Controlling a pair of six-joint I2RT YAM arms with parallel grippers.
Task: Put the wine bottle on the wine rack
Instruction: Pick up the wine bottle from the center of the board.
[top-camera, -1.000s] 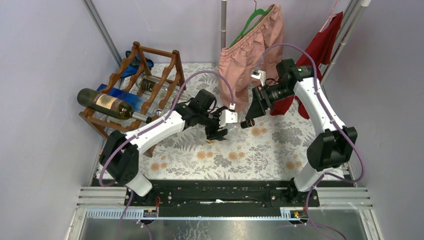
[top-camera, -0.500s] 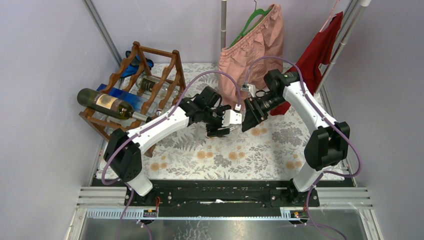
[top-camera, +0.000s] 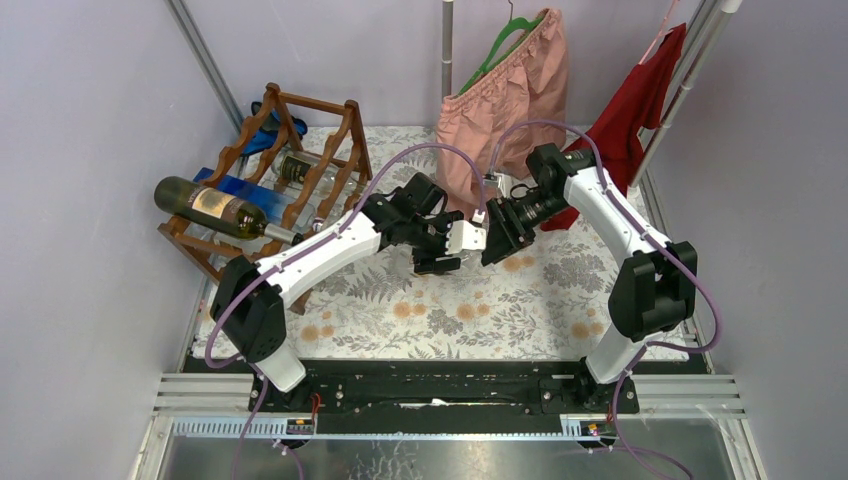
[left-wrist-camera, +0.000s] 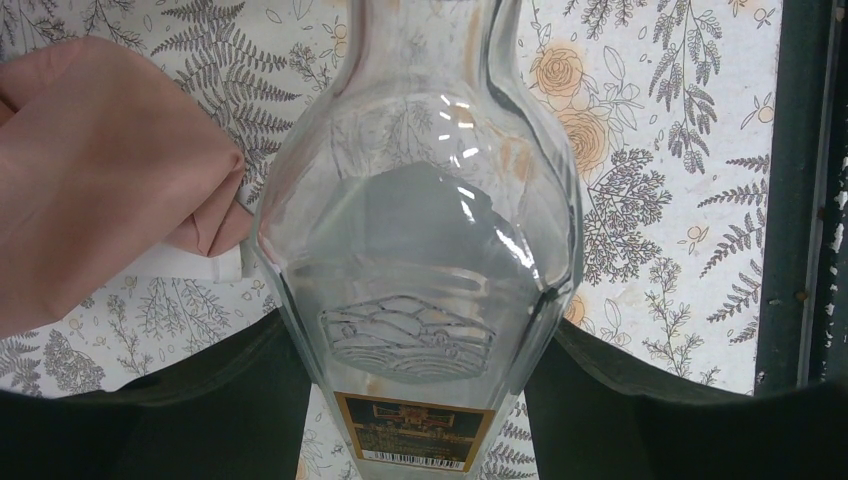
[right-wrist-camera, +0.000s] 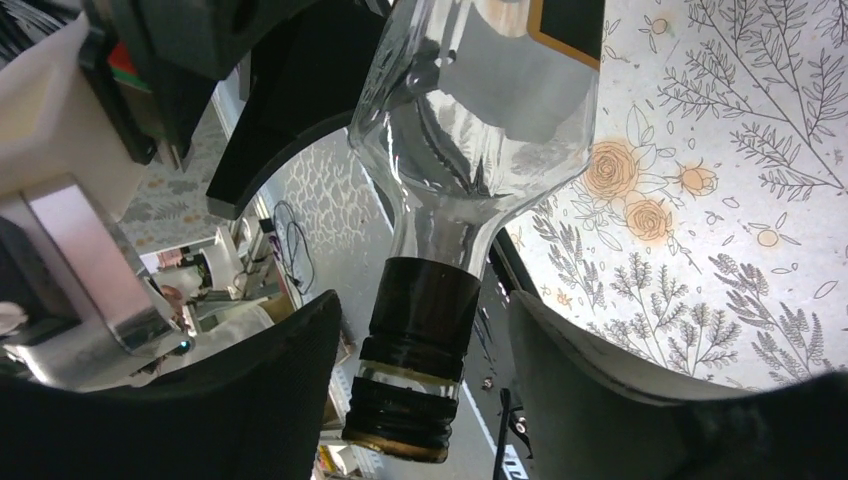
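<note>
Currently mid-frame: the left gripper (left-wrist-camera: 418, 345) clamps the clear wine bottle (left-wrist-camera: 420, 200) by its body, aloft. Opposite, the right gripper (right-wrist-camera: 420, 325) straddles its capped neck, gaps either side, not gripping; probably a handover for reach. The wine rack (top-camera: 300, 160) sits upper left, well apart.

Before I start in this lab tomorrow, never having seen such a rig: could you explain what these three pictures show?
These are two robot arms bolted at the near edge of a flower-patterned table. One picture looks down from above; the other two come from a camera on each wrist. The left tool grips a clear glass bottle by its body. The right tool sits around its dark-capped neck, with gaps on both sides. At far left stands a wooden wine rack with a dark green bottle lying on it. Pink shorts and a red garment hang behind.
</note>
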